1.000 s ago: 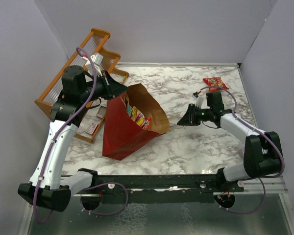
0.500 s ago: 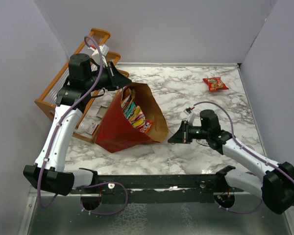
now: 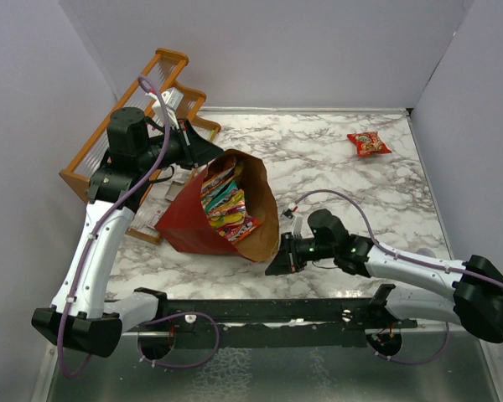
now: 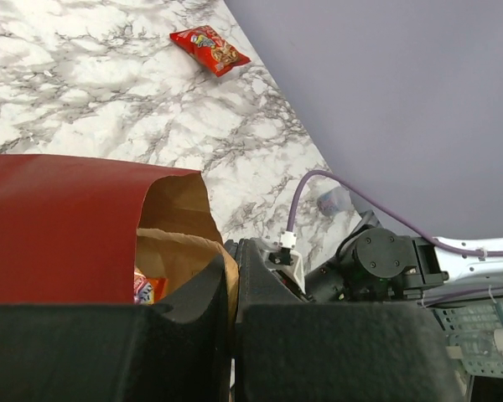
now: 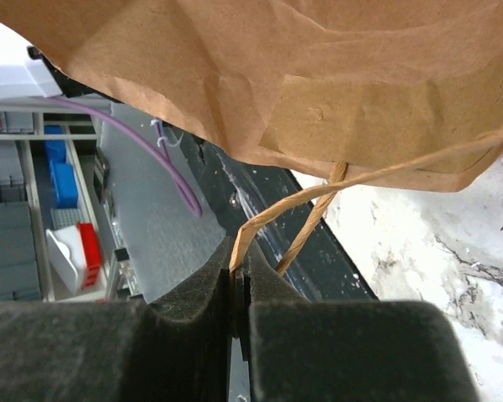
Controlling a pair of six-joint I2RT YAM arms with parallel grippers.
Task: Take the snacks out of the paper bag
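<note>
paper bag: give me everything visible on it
The paper bag is red outside and creased brown kraft inside, with a thin twine handle at its near rim. It lies tipped on the marble table, base toward the left, mouth held wide open and facing right. Colourful snack packets show inside. The left gripper is shut on the far rim. The right gripper is shut on the twine handle.
</note>
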